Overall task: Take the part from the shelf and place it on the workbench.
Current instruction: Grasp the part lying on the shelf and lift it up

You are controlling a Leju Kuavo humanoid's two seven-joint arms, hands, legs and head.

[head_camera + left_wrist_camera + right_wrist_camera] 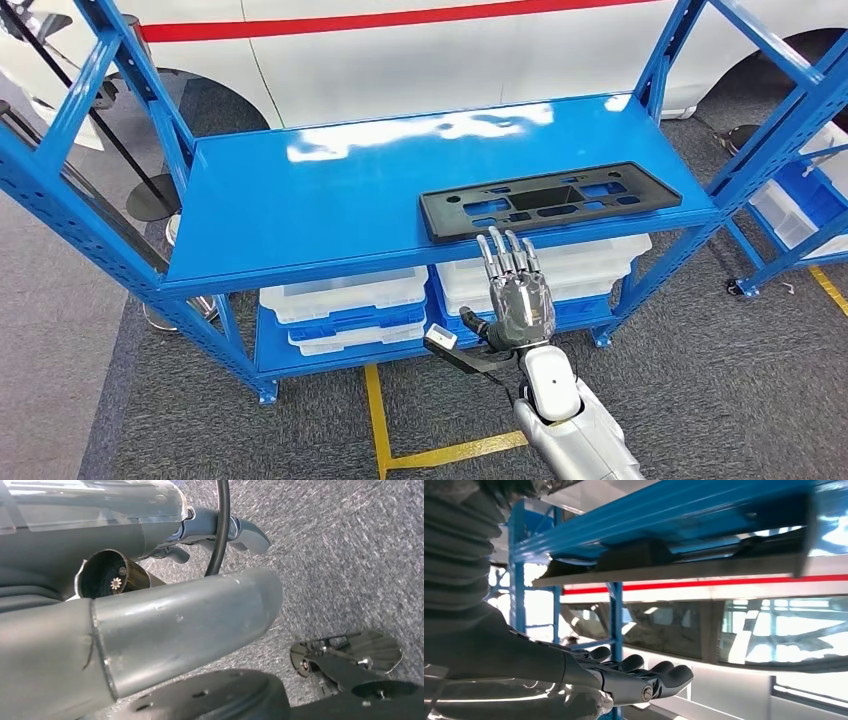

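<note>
The black part [548, 199] lay flat near the shelf [330, 195] front edge. The right hand [518, 300] was just before it, fingers [508, 252] straight, holding nothing; it should slide under the overhanging edge.

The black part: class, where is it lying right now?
In the head view the black part lies flat on the blue shelf's top deck, toward its right front edge, just beyond the right hand's fingertips.

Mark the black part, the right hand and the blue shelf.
black part [550, 198]: head view, its middle, near the central opening.
right hand [520, 300]: head view, back of the hand.
blue shelf [330, 195]: head view, bare top surface.
</note>
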